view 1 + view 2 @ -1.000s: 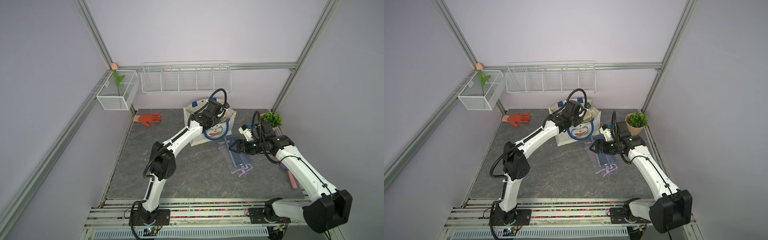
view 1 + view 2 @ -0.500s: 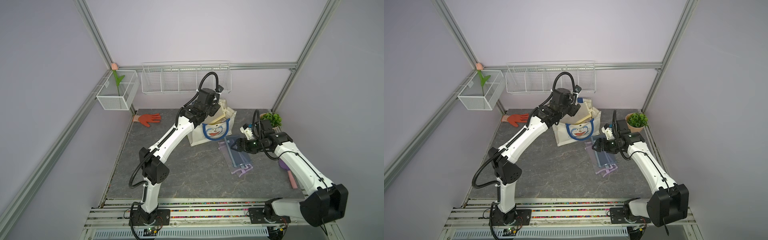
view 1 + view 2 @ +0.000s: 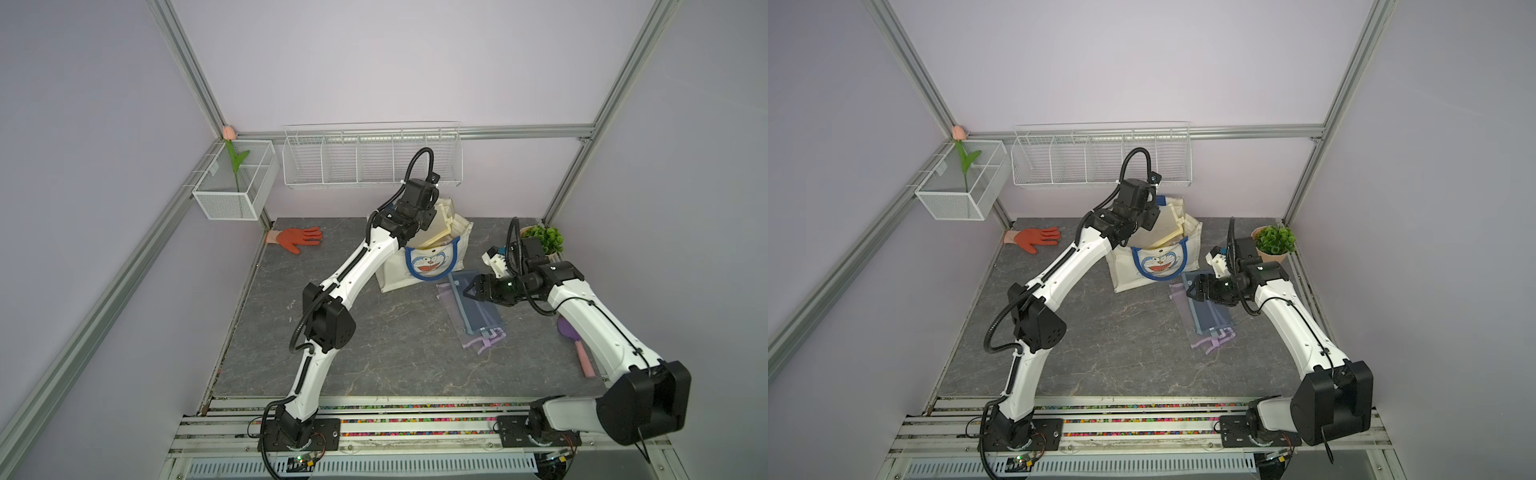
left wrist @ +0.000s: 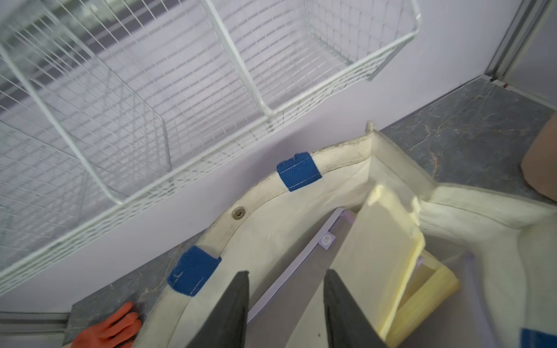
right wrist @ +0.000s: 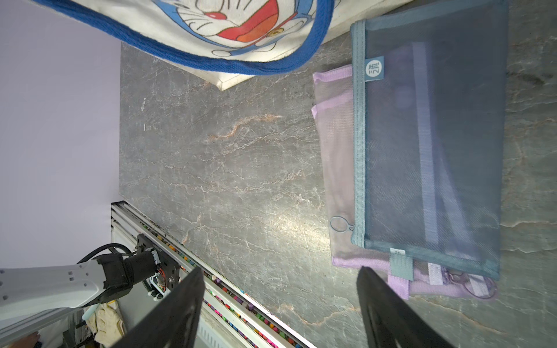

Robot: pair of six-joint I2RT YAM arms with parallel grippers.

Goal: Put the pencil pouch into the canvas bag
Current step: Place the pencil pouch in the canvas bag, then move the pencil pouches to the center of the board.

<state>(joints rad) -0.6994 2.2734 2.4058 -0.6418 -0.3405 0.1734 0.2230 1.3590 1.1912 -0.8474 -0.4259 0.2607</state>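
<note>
The left end effector, jaws spread, is lifting off the pale-yellow pencil pouch, now leaning inside the cream-white cat-face canvas bag.

Orange glove, potted plant, wire rack, tulip in mesh basket.

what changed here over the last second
The left gripper rose from low at the mouth of the canvas bag to above it, jaws parted. Cream pouches now show jutting out of the bag. The right gripper stayed open over the blue mesh pouch, which still lies flat beside the bag.
</note>
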